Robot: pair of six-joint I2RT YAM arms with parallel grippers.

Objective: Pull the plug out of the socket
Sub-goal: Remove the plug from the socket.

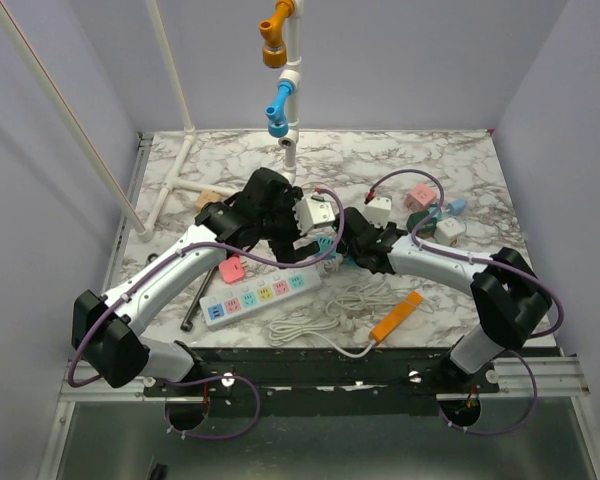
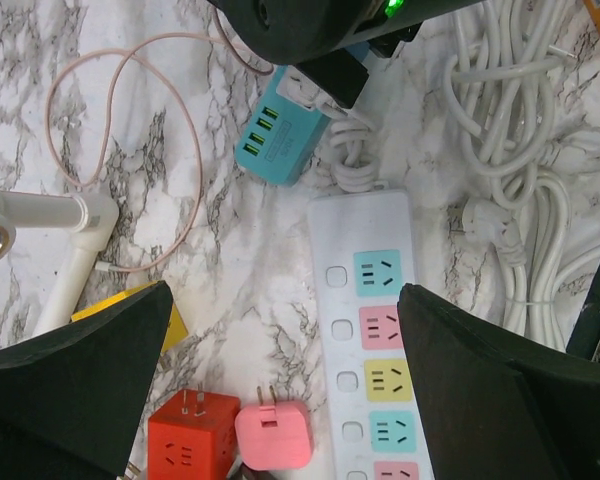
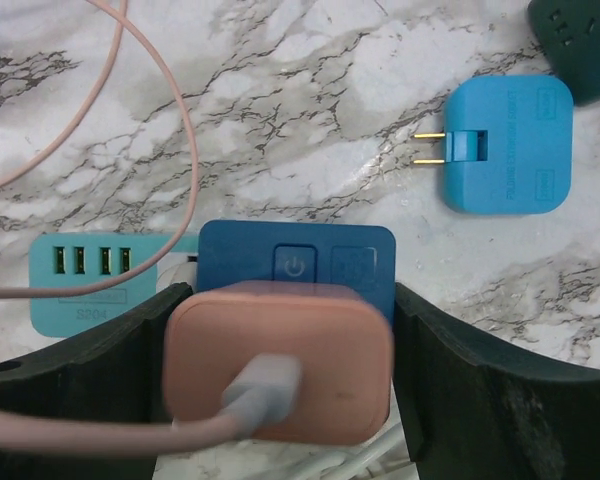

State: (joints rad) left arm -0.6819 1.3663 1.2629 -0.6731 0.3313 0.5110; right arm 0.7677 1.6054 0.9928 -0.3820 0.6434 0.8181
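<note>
A long white strip with pastel outlets lies near the table's front. In the left wrist view the strip point(image 2: 370, 350) shows outlets with nothing plugged in. My left gripper point(image 2: 283, 300) hangs open above its upper end. A salmon-pink plug point(image 3: 280, 360) with a pink cable sits blurred between the fingers of my right gripper point(image 3: 290, 300). Both fingers stand close against its sides, but contact is unclear. Behind the plug is the socket, a teal and dark blue block point(image 3: 295, 262) with a power button. From above, my right gripper point(image 1: 342, 245) sits beyond the strip's right end.
The socket's teal USB end point(image 2: 275, 130) lies by the strip's end, next to coiled white cords point(image 2: 520, 150). A red cube point(image 2: 185, 445) and a pink adapter point(image 2: 273, 435) lie left of the strip. A light blue adapter point(image 3: 500, 145) lies farther off. An orange bar point(image 1: 396, 316) lies front right.
</note>
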